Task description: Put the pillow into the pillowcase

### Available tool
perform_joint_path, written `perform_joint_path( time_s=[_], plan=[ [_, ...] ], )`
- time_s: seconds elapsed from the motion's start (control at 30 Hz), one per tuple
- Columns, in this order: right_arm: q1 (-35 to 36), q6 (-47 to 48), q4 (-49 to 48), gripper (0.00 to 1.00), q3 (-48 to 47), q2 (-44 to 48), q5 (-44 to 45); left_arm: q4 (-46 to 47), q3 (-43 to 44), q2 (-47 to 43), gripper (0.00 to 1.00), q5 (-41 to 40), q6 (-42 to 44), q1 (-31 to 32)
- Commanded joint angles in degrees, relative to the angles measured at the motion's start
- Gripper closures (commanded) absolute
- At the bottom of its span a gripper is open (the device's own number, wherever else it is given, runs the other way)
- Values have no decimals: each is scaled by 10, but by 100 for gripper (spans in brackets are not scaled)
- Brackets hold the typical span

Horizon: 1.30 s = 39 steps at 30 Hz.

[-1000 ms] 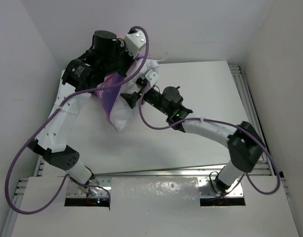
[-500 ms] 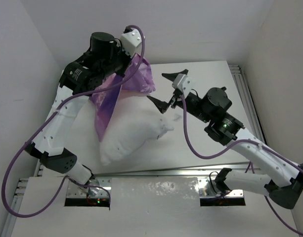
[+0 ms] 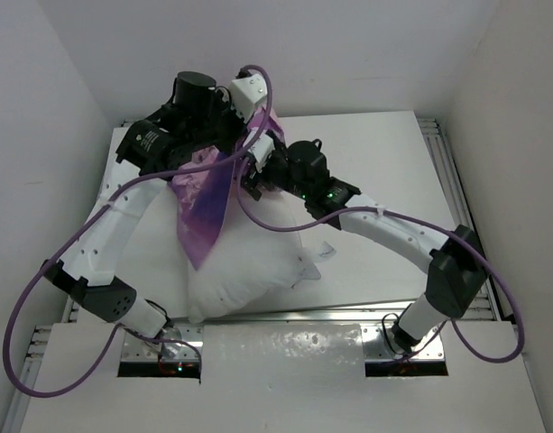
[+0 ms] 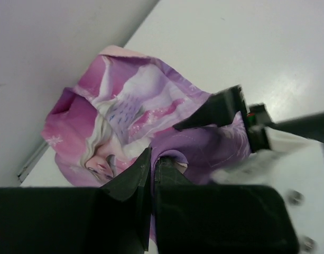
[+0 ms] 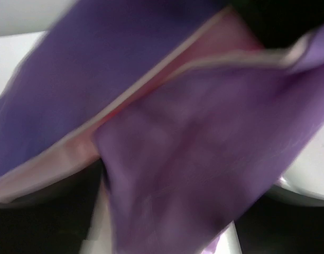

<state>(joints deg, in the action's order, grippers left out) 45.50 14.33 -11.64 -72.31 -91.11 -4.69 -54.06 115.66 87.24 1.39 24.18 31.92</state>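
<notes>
My left gripper [image 3: 251, 137] is shut on a fold of the purple-pink pillowcase [image 3: 204, 203] and holds it up over the back left of the table. The left wrist view shows its jaws [image 4: 153, 161] pinching the princess-print pillowcase [image 4: 125, 116]. The plump white pillow [image 3: 249, 271] lies below and in front, with its upper left part behind the hanging case. My right gripper [image 3: 252, 176] is up against the case just below the left gripper. The right wrist view is filled with blurred purple pillowcase [image 5: 193, 148] and a pale pink hem, with its blurred fingers in the lower corners.
The white table [image 3: 384, 162] has aluminium rails along its right side [image 3: 447, 180] and near edge [image 3: 285, 316]. White walls close in on the left, back and right. The pillow's near end lies at the front rail.
My right arm swung from the right, gripper open, back left to the pillowcase. The pillow has sagged lower towards the near edge. My left gripper still holds the case.
</notes>
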Motion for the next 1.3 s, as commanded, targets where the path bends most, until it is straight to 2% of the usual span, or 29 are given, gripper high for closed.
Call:
perform_joint_path(
  time_s=[0.0,0.03,0.07,0.1,0.13,0.2,0.27,0.43,0.5,0.6,0.67,0.83,0.93,1.13,1.17,1.2,1.23,1.27],
  plan=[
    [-13,-32,-66,33,-6,-14,-13,32,-31,-44,100,72,29,9],
    [-16,-44,-73,49,8,-17,-18,28,-45,-45,100,80,32,8],
    [-22,-56,-80,72,19,-18,-21,24,-74,-48,100,85,35,9],
    [-28,-92,-90,92,31,-14,-19,22,-90,-51,84,72,35,8],
    [-47,-116,-117,100,64,-10,-17,23,-127,-54,68,63,35,9],
    [-93,-196,-144,100,92,-2,-33,24,-168,-67,30,32,43,9],
    [-133,-261,-155,100,130,9,-41,28,-233,-91,23,20,46,6],
    [-168,-297,-166,100,197,24,-41,22,-331,-130,21,12,43,-5],
    [-170,-304,-157,100,198,17,-48,7,-341,-143,21,24,48,-6],
    [-180,-323,-156,100,189,-6,-58,-33,-360,-165,22,79,89,-6],
    [-182,-337,-157,100,184,-19,-69,-60,-403,-181,23,102,125,-5],
    [-186,-355,-180,100,198,-24,-77,-60,-510,-203,23,113,152,-5],
    [-186,-359,-179,100,201,-23,-78,-68,-537,-206,22,118,162,-4],
    [-186,-359,-183,100,204,-25,-82,-25,-576,-221,20,101,141,-3],
    [-186,-360,-184,100,204,-25,-83,0,-580,-221,21,95,122,-3],
    [-186,-360,-184,100,205,-25,-85,22,-589,-219,27,85,109,-3],
    [-186,-360,-184,100,206,-24,-86,22,-591,-218,27,85,109,-3],
    [-186,-359,-183,100,208,-24,-87,37,-594,-215,43,78,98,-3]
  ],
)
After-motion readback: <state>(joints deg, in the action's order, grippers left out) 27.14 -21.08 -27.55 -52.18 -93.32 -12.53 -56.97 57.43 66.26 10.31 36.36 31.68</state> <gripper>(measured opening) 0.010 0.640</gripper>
